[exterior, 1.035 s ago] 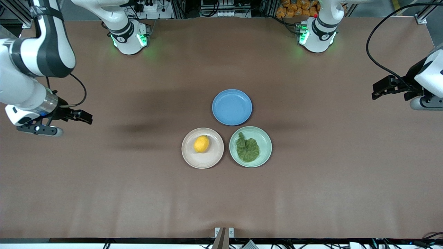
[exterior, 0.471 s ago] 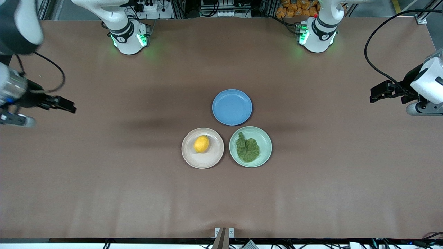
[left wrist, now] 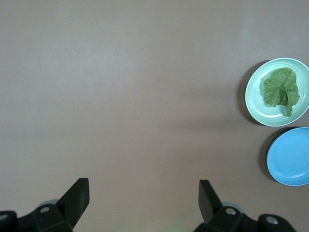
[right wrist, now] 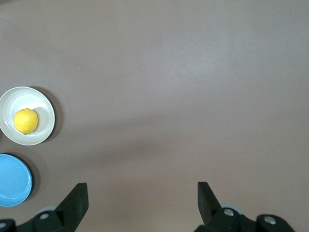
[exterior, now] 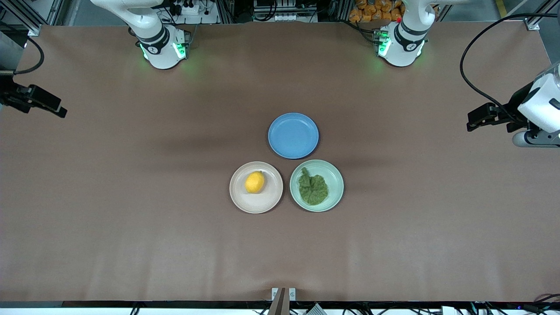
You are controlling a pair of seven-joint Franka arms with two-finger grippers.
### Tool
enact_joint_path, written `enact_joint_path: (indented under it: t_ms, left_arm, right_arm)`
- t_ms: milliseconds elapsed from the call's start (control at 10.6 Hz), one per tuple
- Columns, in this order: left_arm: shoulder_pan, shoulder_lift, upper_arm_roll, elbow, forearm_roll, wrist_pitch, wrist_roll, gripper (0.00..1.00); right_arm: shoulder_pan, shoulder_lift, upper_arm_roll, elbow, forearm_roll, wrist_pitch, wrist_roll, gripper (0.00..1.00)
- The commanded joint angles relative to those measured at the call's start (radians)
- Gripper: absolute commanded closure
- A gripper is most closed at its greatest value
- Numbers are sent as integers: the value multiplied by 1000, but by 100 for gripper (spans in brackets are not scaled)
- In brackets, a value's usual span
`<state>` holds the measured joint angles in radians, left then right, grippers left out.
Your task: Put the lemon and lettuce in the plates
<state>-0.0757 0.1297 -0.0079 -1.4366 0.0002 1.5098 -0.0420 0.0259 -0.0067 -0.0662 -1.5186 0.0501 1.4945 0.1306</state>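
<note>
The yellow lemon [exterior: 254, 182] lies in the beige-cream plate [exterior: 243, 199] at the table's middle. It also shows in the right wrist view [right wrist: 25, 121] on its plate [right wrist: 41, 130]. The dark green lettuce [exterior: 313, 188] lies flat in the mint green plate [exterior: 334, 197]. It also shows in the left wrist view [left wrist: 280, 91] on its plate [left wrist: 258, 108]. My right gripper [exterior: 54, 109] is open and empty over the table's edge at the right arm's end; its own view [right wrist: 142, 193] shows mostly bare table. My left gripper [exterior: 474, 119] is open and empty at the left arm's end, with mostly bare table in its own view [left wrist: 144, 191].
An empty blue plate [exterior: 293, 135] sits just farther from the front camera than the two filled plates. It also shows in the left wrist view [left wrist: 289, 157] and the right wrist view [right wrist: 12, 181]. The brown table [exterior: 131, 218] stretches wide around them.
My right arm has drawn back up and toward its own end of the table, away from the plates. My left gripper has barely shifted. The lemon and lettuce have not moved.
</note>
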Motion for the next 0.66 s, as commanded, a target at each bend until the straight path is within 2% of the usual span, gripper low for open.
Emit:
enact_joint_path:
  t_ms: [0, 376, 565]
  left_arm:
    - [-1, -4, 0, -2, -23, 9, -9, 0]
    - [-1, -5, -1, -2, -23, 9, -9, 0]
    - [1, -4, -1, -2, -23, 9, -9, 0]
  right_arm:
    - [-18, -26, 9, -37, 1, 12, -13, 0]
    - [-18, -30, 11, -34, -58, 68, -13, 0]
    - [-18, -32, 11, -35, -59, 69, -13, 0]
